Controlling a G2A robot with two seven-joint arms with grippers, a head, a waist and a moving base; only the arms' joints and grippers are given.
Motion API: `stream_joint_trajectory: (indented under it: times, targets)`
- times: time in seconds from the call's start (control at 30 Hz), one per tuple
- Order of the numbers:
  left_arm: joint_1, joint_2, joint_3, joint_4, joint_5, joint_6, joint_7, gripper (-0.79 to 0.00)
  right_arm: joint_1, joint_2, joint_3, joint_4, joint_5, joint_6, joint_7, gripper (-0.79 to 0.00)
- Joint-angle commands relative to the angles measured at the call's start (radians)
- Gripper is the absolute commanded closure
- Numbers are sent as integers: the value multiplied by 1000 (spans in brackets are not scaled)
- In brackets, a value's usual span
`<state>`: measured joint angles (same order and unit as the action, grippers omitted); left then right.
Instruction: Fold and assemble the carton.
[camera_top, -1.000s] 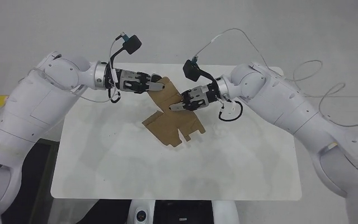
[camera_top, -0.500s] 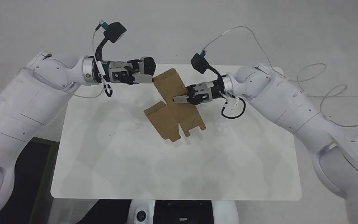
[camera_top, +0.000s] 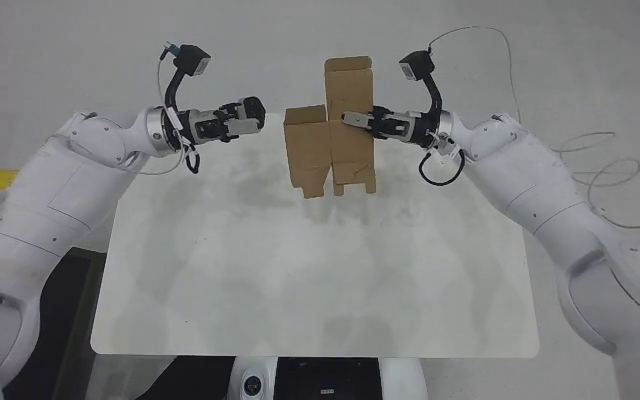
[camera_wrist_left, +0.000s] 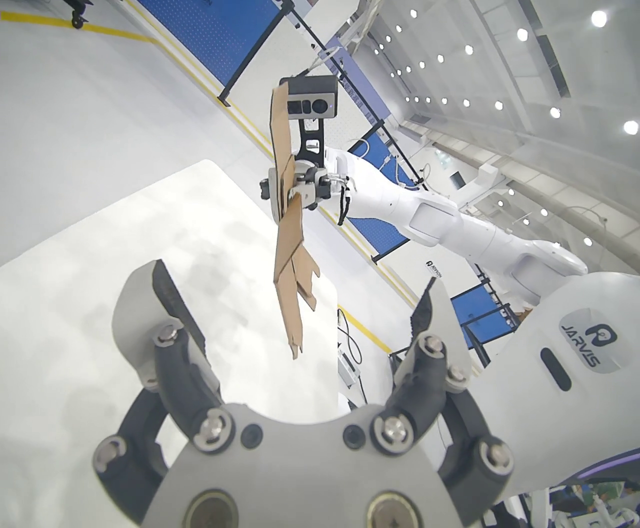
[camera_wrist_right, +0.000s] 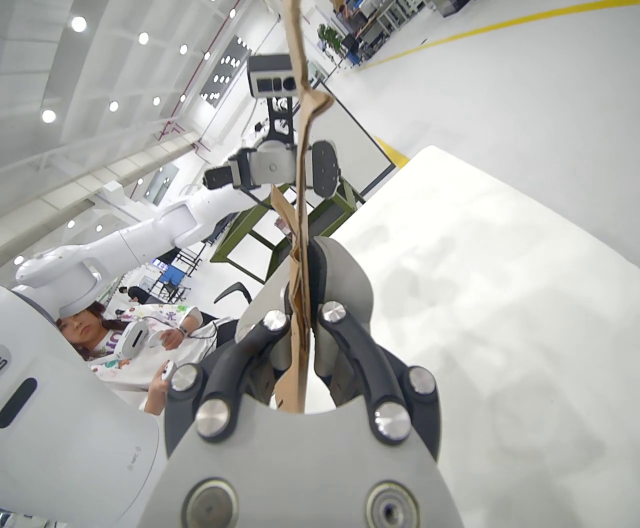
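The brown flattened carton (camera_top: 330, 140) hangs upright above the back of the white table (camera_top: 300, 280), its flaps pointing down. My right gripper (camera_top: 352, 120) is shut on the carton's upper right panel; in the right wrist view the cardboard (camera_wrist_right: 301, 150) runs edge-on between the fingers of that gripper (camera_wrist_right: 301, 250). My left gripper (camera_top: 258, 108) stands open to the left of the carton, apart from it. In the left wrist view the open left gripper (camera_wrist_left: 295, 280) faces the carton (camera_wrist_left: 287, 240) edge-on, with the right gripper (camera_wrist_left: 300, 187) behind it.
The table's back edge (camera_top: 300, 112) lies under both grippers. Loose cables (camera_top: 590, 160) trail off the right arm past the table's right edge. The rest of the tabletop is bare white surface.
The right gripper has lifted the carton higher and turned it upright, moving toward the back. The left gripper has drawn back to the left, away from the carton's flap.
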<state>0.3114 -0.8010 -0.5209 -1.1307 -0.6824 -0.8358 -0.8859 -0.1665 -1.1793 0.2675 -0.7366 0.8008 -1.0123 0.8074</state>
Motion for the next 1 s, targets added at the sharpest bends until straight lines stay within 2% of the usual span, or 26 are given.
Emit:
stream_joint_trajectory:
  times: [0.0,0.33,0.57,0.6,0.63,0.67,0.73,0.8,0.83,0.97]
  targets:
    - [13,-9,2,-5,-6,20,1,-785,-9,-5,21,13,16,0,-2,0]
    - [56,-47,-6,-22,-18,95,-4,-785,-58,-38,109,39,7,0,-61,0]
    - [78,-65,-24,-42,-11,123,-29,-785,-74,-59,152,49,-23,0,-40,0]
    - [81,-68,-28,-44,-10,126,-32,-742,-76,-62,157,51,-26,0,-38,0]
    - [84,-70,-31,-44,-11,132,-35,-631,-77,-65,162,54,-29,0,-36,0]
    - [86,-72,-35,-43,-13,137,-37,-449,-78,-68,167,57,-32,0,-33,0]
    - [92,-77,-45,-42,-21,150,-45,-292,-80,-74,178,64,-38,0,-27,0]
    - [96,-80,-52,-41,-25,159,-54,-43,-82,-78,186,69,-41,0,-22,0]
    - [98,-82,-56,-40,-29,164,-61,0,-83,-80,192,71,-42,0,-19,0]
    - [105,-90,-71,-34,-45,179,-93,0,-90,-88,213,77,-44,0,-5,0]
